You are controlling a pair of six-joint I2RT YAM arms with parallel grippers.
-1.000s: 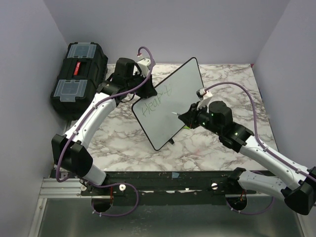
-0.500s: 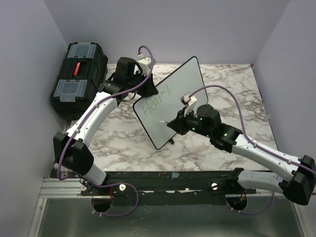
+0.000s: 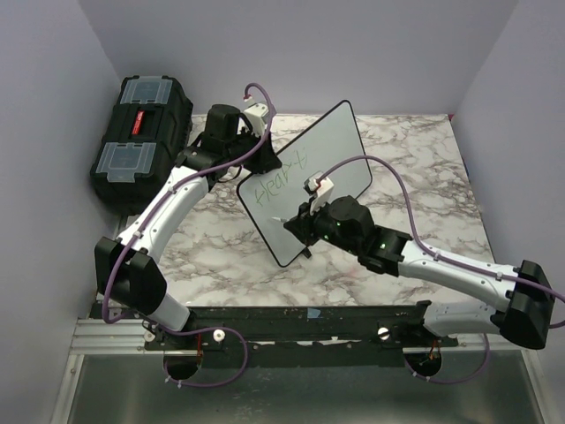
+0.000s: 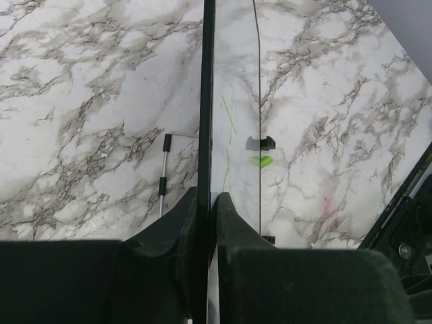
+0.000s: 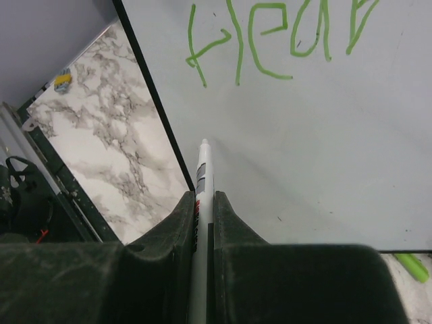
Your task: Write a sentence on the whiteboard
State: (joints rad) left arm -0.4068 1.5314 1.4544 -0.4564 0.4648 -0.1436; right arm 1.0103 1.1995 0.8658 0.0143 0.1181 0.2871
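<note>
The whiteboard (image 3: 340, 146) stands tilted on the marble table, and my left gripper (image 3: 262, 164) is shut on its upper left edge. From the left wrist the whiteboard (image 4: 236, 67) is seen edge-on, with the left gripper (image 4: 206, 197) clamped on its black rim. One green word of the sentence (image 3: 275, 184) runs across the board. My right gripper (image 3: 297, 224) is shut on a white marker (image 5: 202, 175), whose tip points at the whiteboard (image 5: 324, 148) near its left edge, below the first green letters (image 5: 270, 40). Whether the tip touches the board I cannot tell.
A black toolbox (image 3: 141, 132) sits at the back left against the wall. A small green piece (image 4: 260, 161) lies on the table (image 3: 424, 159) by the board's foot, and a thin metal leg (image 4: 163, 179) sticks out behind the board. Lilac walls close in three sides.
My right gripper has carried the marker leftward across the board, from its middle to the lower left under the written word. The left arm and the board have stayed put.
</note>
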